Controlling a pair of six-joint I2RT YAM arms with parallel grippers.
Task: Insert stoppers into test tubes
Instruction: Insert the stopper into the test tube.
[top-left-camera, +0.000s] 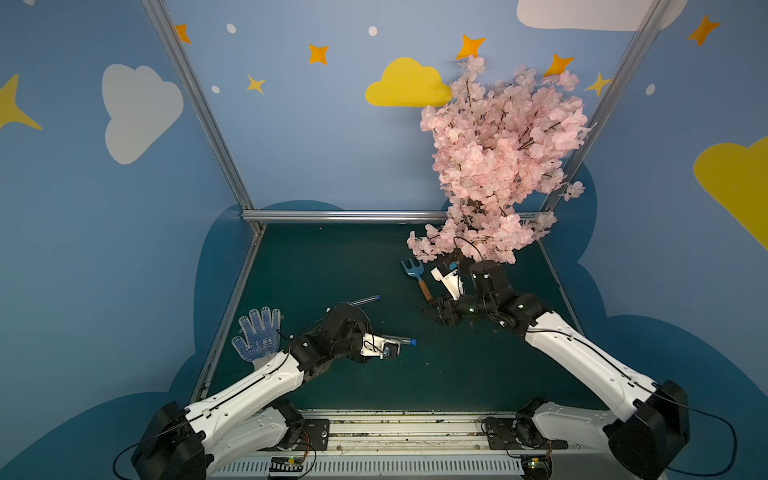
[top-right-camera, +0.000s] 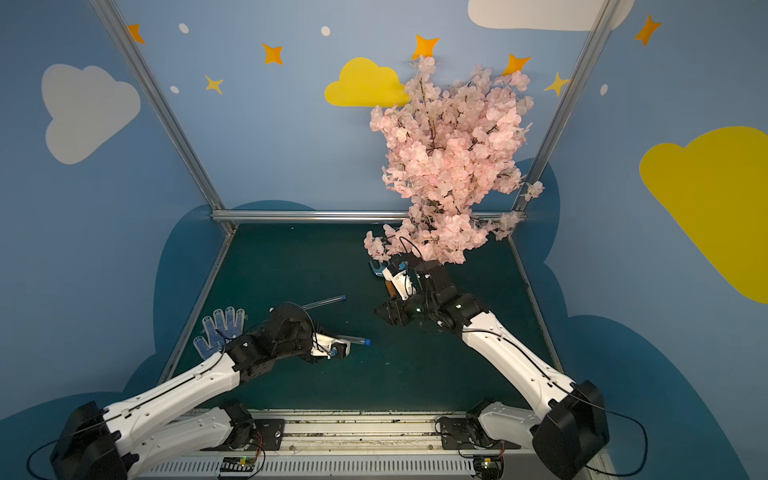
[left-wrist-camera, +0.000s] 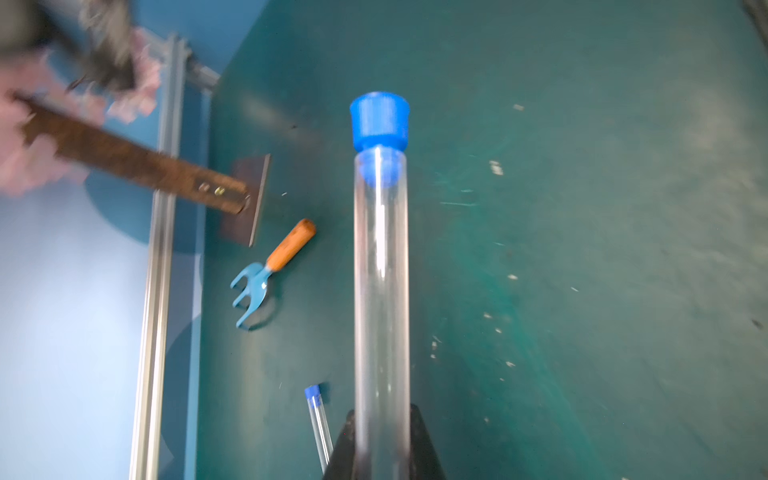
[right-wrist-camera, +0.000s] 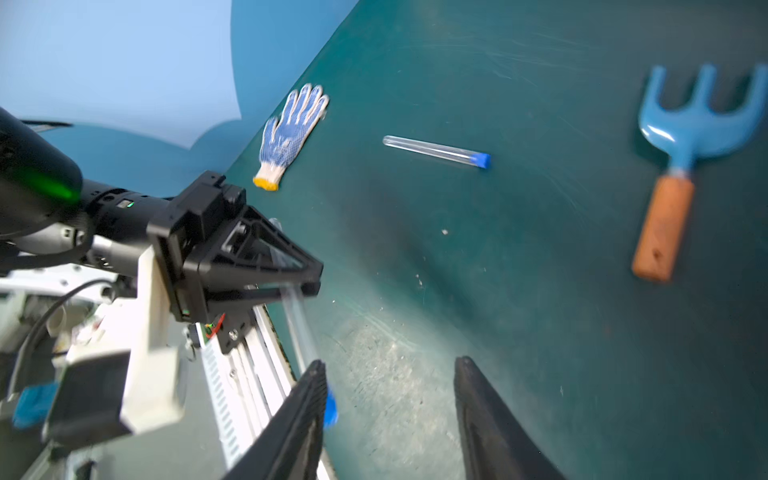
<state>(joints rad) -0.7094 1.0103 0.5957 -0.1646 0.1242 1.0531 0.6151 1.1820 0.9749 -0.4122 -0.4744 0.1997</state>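
Observation:
My left gripper (left-wrist-camera: 381, 411) is shut on a clear test tube (left-wrist-camera: 380, 270) that has a blue stopper (left-wrist-camera: 379, 120) in its mouth. In both top views this tube (top-left-camera: 400, 340) (top-right-camera: 353, 338) sticks out level over the mat near the front middle. A second test tube (top-left-camera: 362, 301) (right-wrist-camera: 430, 148) lies on the mat behind the left arm, with a blue stopper (right-wrist-camera: 482, 160) in its end. My right gripper (right-wrist-camera: 390, 363) stands open and empty just beside the held tube's stopper (right-wrist-camera: 330, 409), not touching it.
A light-blue garden fork (top-left-camera: 415, 272) with an orange handle lies at the back middle of the mat. A pink blossom tree (top-left-camera: 498, 166) stands at the back right, overhanging the right arm. A dotted work glove (top-left-camera: 257, 334) lies at the left edge. Metal frame rails (top-left-camera: 349, 215) border the mat.

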